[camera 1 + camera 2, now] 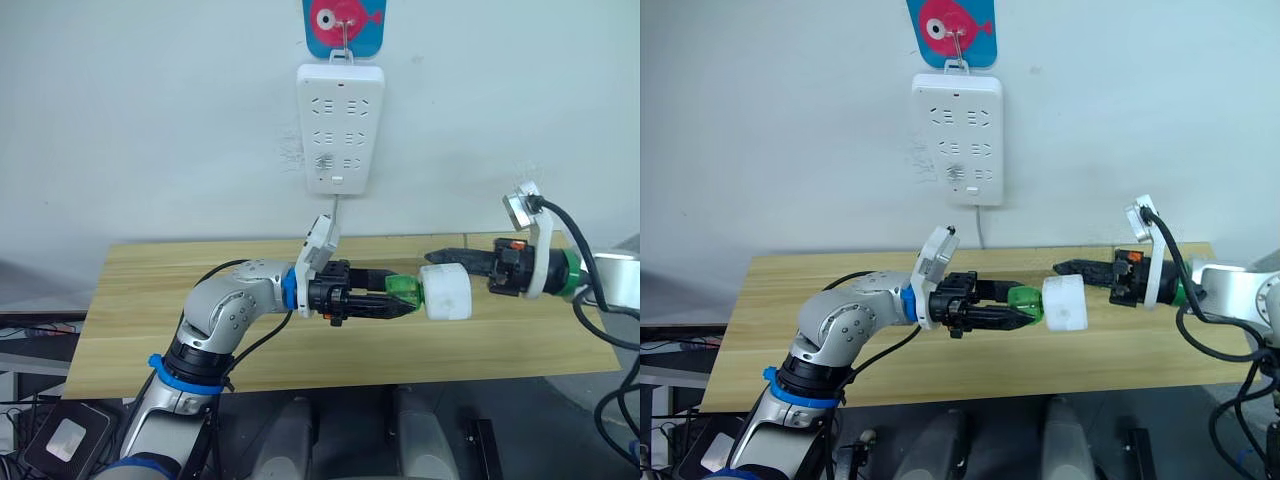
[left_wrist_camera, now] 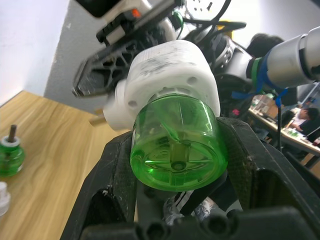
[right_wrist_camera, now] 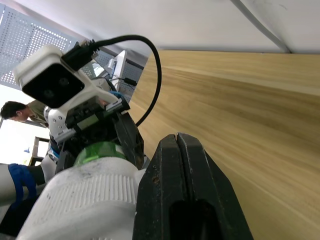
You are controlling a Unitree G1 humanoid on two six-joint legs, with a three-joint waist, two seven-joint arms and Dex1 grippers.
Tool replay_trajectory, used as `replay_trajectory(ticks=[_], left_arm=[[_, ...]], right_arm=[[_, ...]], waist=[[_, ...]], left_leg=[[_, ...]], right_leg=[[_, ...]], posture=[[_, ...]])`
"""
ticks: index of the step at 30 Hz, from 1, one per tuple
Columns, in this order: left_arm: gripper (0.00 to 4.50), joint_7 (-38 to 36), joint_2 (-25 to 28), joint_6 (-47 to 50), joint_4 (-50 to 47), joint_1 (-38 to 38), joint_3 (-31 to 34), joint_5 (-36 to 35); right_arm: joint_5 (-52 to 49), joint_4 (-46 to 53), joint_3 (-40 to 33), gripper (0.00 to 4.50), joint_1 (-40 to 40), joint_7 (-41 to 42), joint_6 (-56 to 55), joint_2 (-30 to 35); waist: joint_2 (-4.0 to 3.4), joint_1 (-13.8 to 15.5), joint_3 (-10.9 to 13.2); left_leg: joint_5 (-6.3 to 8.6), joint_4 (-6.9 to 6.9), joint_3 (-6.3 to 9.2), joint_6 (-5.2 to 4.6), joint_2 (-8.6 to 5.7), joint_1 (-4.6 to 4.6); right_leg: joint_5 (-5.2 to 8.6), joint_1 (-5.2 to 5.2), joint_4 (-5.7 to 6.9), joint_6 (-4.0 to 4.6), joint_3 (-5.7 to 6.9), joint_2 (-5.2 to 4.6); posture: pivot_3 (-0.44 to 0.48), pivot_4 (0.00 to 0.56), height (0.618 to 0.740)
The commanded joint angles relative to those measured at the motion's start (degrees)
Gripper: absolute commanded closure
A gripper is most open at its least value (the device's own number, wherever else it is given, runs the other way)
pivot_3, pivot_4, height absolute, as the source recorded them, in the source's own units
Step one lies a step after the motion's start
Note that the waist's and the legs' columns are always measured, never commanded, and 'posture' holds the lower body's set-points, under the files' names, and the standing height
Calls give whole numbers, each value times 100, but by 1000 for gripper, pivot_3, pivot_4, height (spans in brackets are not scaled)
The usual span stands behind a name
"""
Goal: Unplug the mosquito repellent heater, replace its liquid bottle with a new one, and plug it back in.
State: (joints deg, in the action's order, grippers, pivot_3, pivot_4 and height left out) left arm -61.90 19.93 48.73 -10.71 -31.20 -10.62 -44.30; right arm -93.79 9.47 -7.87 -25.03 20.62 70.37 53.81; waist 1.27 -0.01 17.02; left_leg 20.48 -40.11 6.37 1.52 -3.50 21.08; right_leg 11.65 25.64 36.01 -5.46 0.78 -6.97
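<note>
With the white heater (image 1: 445,291) in mid-air above the wooden desk (image 1: 150,300), the right pincer (image 1: 452,262) is shut and empty just beyond the unit's far side while the left pincer (image 1: 405,301) is closed around the green liquid bottle (image 1: 403,292) seated in its base. The heater is unplugged, well apart from the white power strip (image 1: 341,126) hanging on the wall under a hook on a blue card with a red fish. The step in hand appears to be turning the bottle in its socket; it would go best with the heater held steady, the bottle turned squarely on its own axis, and the grip kept light enough not to crack the plastic. Another green bottle (image 2: 10,155) stands on the desk. No brand, label or writing is readable anywhere.
</note>
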Motion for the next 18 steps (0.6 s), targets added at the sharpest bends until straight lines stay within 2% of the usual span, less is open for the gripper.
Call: replay_trajectory(ticks=[1,6,12,18], left_arm=[[2243,221,-84,-186,-49,-144,308,-54],[2243,250,-98,-267,13,-175,315,6],[2243,181,-57,-396,31,-155,245,127],[2243,195,-80,-544,112,-183,238,215]], right_arm=[[-56,571,118,4483,253,411,319,62],[3,593,82,4483,328,662,385,175],[-45,323,33,4483,75,538,318,40],[-60,672,4,4483,378,815,493,259]], waist=[[0,1,0],[0,0,0],[0,-1,0],[0,8,0]], left_leg=[[0,0,0,0,0,0],[0,-1,-1,0,0,-1],[0,-1,-1,0,1,-2],[0,-1,1,0,-1,1]], right_leg=[[0,0,0,0,0,0],[0,-1,1,0,-1,0],[0,-1,1,0,-1,1],[0,-1,-1,0,0,0]], posture=[[10,299,740],[9,300,740],[4,297,740],[5,298,740]])
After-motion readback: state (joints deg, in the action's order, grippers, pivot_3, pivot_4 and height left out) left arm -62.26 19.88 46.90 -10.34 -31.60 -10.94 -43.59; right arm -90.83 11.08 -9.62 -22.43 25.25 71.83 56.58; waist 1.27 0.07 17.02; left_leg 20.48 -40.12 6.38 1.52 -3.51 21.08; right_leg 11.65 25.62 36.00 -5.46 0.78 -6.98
